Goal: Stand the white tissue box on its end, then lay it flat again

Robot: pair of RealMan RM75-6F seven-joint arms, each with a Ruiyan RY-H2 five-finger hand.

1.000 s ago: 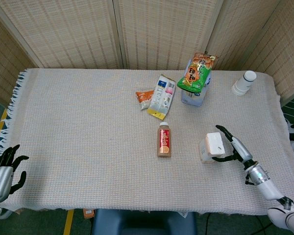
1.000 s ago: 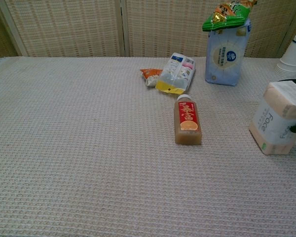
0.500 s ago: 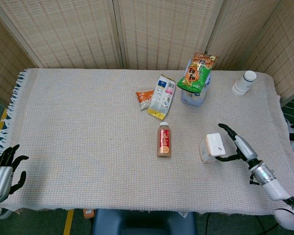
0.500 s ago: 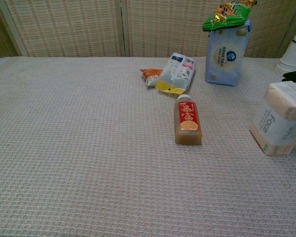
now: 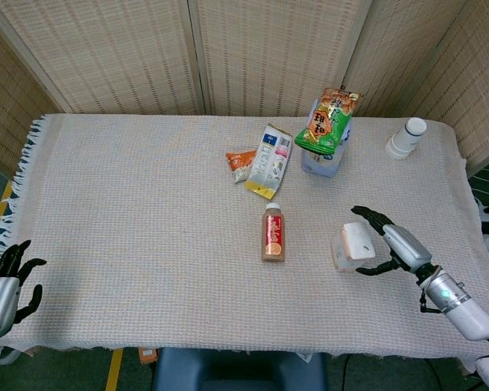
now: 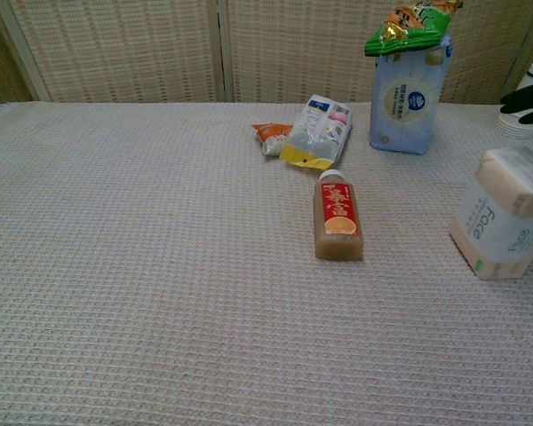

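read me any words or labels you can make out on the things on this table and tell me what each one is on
"face": on the side of the white tissue box, reading sideways.
Red label on the lying drink bottle: characters too blurred to read.
Blue tissue pack, round emblem: unreadable.
Green snack bag on top of it: lettering unclear.
White and yellow packet: print too small.

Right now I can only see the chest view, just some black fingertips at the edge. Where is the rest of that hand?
Observer: The head view shows the right hand just to the right of the upright white tissue box, fingers curved toward it, holding nothing.
Operator: And my other hand? I can't see it at all!
Observer: The left hand sits off the near left corner of the table, fingers spread, empty.
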